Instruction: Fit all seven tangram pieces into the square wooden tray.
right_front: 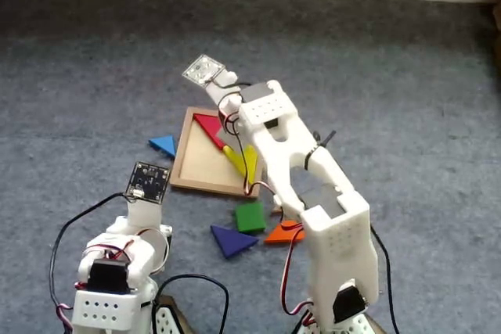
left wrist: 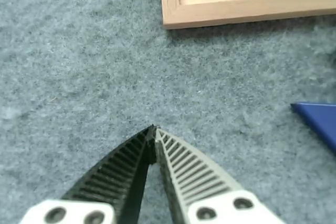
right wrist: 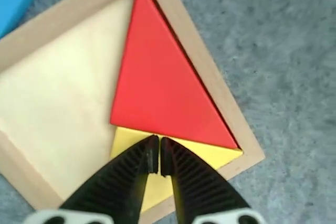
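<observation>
Found right gripper [right wrist: 155, 156] with fingers [right wrist: 189, 182] pressed together, only a hairline between the tips, nothing pinched. Located it over the yellow triangle [right wrist: 210, 153], tips right at the seam with the red triangle [right wrist: 163, 93]. Could not tell contact between tips and yellow surface. Logged both triangles flat inside the square wooden tray [right wrist: 223, 103], edge to edge: red triangle with one point in a tray corner and long side against the rim, yellow triangle next along the adjoining rim. Noted pale tray floor beside them.

Found left gripper [left wrist: 152, 131] likewise with fingers [left wrist: 191, 174] closed tight to a point, holding nothing. Located it above grey carpet [left wrist: 79, 66], near one tray corner but apart from it. Noted dark blue triangle [left wrist: 321, 123] on the carpet off to one side, well clear of the tips.

Saw, from high view, right arm [right_front: 344, 232] stretched over the tray's right edge and left arm [right_front: 137, 248] folded back by its base, short of the tray. Logged light blue triangle [right_front: 163, 145] on carpet just beside the tray's left rim. Logged green square [right_front: 250, 216], dark blue triangle and orange piece [right_front: 283, 232] grouped on carpet near the tray's nearest corner, beside the right arm. Orange piece partly covered by the arm, shape not resolved.
</observation>
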{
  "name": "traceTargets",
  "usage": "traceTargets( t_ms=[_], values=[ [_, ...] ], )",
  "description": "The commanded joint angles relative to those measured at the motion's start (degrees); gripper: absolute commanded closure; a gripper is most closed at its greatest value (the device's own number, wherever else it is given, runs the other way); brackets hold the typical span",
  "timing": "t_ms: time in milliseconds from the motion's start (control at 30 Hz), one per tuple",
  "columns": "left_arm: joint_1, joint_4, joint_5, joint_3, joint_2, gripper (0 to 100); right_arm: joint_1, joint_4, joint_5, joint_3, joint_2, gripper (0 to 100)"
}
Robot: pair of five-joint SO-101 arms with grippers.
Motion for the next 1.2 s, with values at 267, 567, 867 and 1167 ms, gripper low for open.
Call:
traceTargets(
  t_ms=[267,567,867,1167],
  values=[
    [-0.6,0.3,-0.3,1.1,-2.7,100,-0.4,11.9,-11.9,1.6,-21.8,97.7],
    [-0.6,0.3,-0.3,1.1,-2.7,100,5.7,21.1,-13.4,16.7,-51.7,97.6],
    [-0.6,0.3,-0.3,1.1,-2.7,100,16.7,20.8,-13.4,46.6,-79.2,97.6],
    [-0.6,0.3,-0.3,1.1,-2.7,100,20.7,18.4,-17.6,73.6,-110.6,99.2]
  ],
)
